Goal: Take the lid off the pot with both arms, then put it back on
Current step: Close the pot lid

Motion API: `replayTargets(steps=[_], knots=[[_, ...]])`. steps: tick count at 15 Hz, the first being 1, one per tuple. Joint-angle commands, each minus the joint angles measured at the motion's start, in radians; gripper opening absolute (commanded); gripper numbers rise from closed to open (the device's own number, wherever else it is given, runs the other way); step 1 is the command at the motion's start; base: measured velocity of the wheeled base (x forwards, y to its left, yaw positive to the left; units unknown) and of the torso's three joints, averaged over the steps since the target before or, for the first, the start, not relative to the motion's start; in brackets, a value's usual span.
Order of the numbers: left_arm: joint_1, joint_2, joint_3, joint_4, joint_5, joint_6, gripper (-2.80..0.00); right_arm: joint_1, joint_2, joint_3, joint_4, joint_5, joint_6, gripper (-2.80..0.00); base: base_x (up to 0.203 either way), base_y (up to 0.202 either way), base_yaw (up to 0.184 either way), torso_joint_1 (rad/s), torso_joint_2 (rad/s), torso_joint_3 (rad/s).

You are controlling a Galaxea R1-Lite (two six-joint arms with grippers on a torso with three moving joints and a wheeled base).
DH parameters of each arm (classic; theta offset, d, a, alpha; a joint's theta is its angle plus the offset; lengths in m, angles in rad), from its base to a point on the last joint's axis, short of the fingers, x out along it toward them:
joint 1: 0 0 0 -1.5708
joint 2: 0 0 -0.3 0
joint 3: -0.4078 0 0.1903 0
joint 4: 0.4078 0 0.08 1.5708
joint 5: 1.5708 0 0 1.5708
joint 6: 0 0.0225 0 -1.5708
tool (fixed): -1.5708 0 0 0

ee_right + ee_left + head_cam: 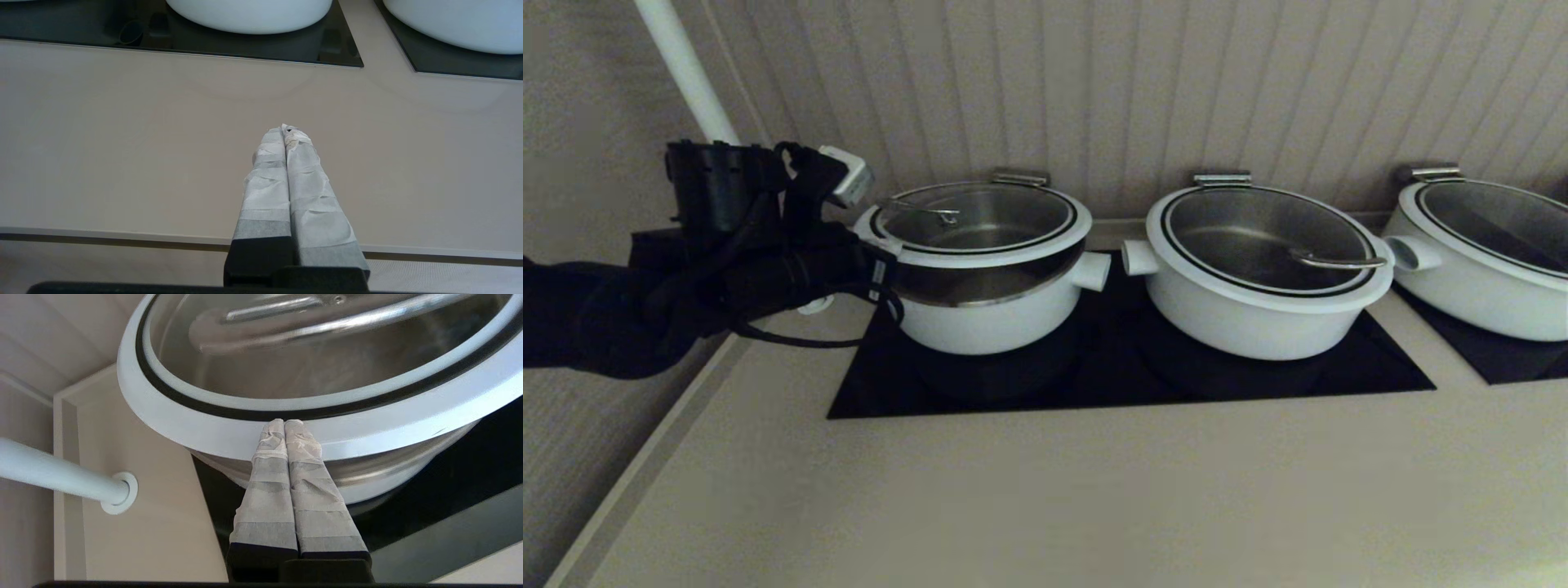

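Note:
The left white pot (pixel 988 322) stands on a black cooktop (pixel 1111 376). Its glass lid (pixel 980 216), with a white rim and a steel handle (pixel 923 211), sits raised, with a steel band (pixel 980 284) showing between rim and pot. My left gripper (pixel 872 245) is at the lid's left edge. In the left wrist view the gripper (pixel 284 421) has its taped fingers pressed together, tips touching the lid's white rim (pixel 367 428). My right gripper (pixel 286 128) is shut and empty above the beige counter (pixel 122 143), out of the head view.
Two more lidded white pots stand to the right, one in the middle (pixel 1258 314) and one at the far right (pixel 1486 278). A white pole (pixel 686 69) rises behind my left arm. A panelled wall runs behind the pots. The beige counter (pixel 1045 498) stretches in front.

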Motion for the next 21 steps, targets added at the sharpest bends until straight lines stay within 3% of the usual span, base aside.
replayTargets(steps=[1,6,21], knots=[[0.001,0.017,0.012,-0.036,0.0,0.001,-2.8,0.0,0.001,0.0,0.0,0.0,0.0,-2.8,0.0,0.0,0.0,0.0,0.0,0.0],[0.002,0.045,0.076,-0.131,0.0,0.001,-2.8,0.0,0.001,0.0,0.0,0.0,0.0,-2.8,0.0,0.0,0.0,0.0,0.0,0.0],[0.033,0.098,0.122,-0.156,-0.001,-0.002,-2.8,0.0,0.001,0.0,-0.001,0.0,0.0,-2.8,0.0,0.0,0.0,0.0,0.0,0.0]])
